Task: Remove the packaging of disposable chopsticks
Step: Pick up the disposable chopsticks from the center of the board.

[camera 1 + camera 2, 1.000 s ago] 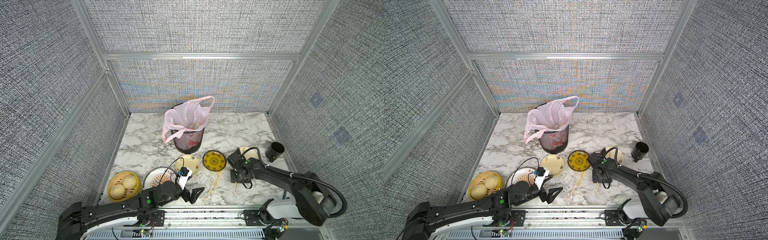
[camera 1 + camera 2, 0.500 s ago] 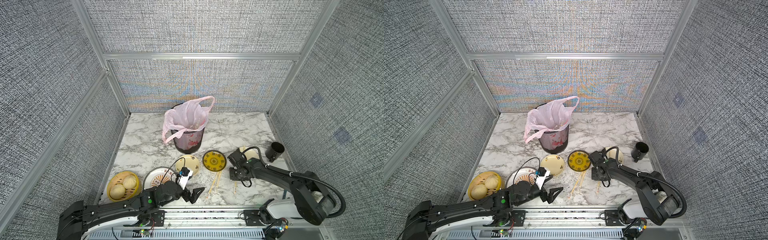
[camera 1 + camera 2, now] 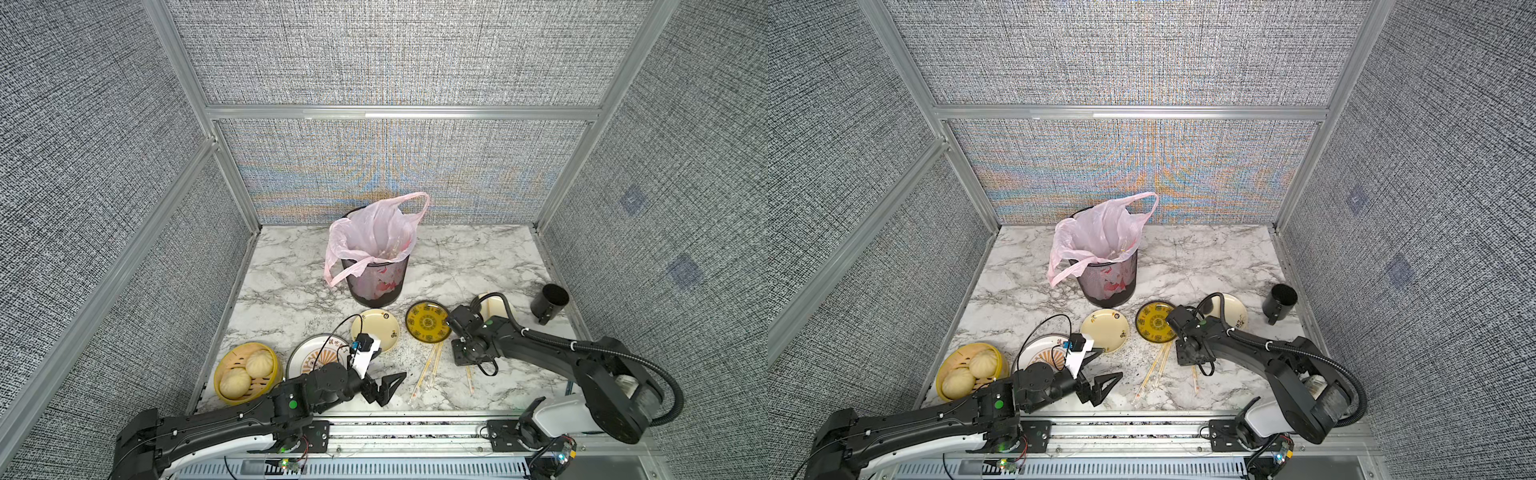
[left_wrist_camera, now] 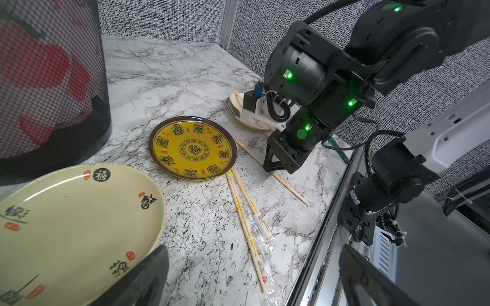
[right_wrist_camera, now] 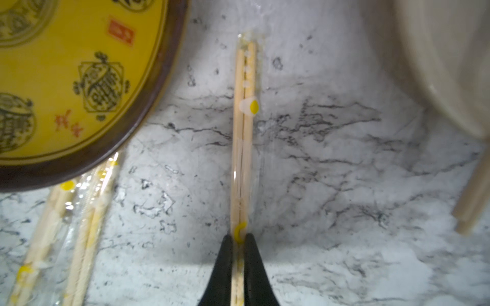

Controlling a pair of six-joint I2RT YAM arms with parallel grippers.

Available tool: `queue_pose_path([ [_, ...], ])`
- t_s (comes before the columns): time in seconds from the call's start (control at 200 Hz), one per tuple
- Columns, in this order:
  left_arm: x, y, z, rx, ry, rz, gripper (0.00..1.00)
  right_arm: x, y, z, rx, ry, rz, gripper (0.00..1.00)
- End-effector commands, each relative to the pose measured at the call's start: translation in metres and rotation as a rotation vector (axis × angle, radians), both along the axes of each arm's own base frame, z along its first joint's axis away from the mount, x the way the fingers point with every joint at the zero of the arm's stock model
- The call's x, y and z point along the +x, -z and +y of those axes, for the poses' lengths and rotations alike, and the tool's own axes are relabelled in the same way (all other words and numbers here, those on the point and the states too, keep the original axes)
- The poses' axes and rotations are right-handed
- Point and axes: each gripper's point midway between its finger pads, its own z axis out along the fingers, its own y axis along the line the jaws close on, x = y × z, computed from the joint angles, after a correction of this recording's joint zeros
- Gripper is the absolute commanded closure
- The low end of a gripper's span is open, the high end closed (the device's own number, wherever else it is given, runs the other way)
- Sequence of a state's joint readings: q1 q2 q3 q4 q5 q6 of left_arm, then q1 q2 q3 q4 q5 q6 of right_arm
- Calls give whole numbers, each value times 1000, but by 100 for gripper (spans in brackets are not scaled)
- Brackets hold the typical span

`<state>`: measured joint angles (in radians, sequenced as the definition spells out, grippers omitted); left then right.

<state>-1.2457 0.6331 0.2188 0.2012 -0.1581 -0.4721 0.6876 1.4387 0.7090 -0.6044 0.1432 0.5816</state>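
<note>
Right gripper (image 5: 238, 239) shut on 1 pair of chopsticks (image 5: 240, 159) at about mid-length, pair sealed in its clear sleeve (image 5: 249, 106). Fingertips down at the marble table (image 5: 331, 185). Held pair flat on the marble, running near to far, just right of the yellow plate (image 3: 428, 322).

2 more wrapped pairs (image 3: 430, 370) side by side to the left of the held pair, far ends at the yellow plate's near rim.

Left gripper (image 3: 384, 386) wide open and empty, low over the near edge of the table, left of the wrapped pairs.

Farther out: cream plate (image 3: 375, 330) left of the yellow plate, second cream plate (image 3: 500, 305) behind the right arm, patterned plate (image 3: 309, 359), steamer basket (image 3: 220, 374) with 2 buns (image 3: 247, 372) at near left, mesh bin (image 3: 376, 282) lined with a pink bag (image 3: 374, 232) at centre, black cup (image 3: 548, 303) at far right.
</note>
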Motion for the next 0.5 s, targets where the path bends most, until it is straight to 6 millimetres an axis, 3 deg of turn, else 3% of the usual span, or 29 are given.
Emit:
queue_pose_path([
  [0.0,4,3,3,11,-24,-10,0,-19,2,2,10,-19,84,98],
  [0.495,6,12,-15,51,-1,7,0,-4,-8,8,18,-59,17,100],
])
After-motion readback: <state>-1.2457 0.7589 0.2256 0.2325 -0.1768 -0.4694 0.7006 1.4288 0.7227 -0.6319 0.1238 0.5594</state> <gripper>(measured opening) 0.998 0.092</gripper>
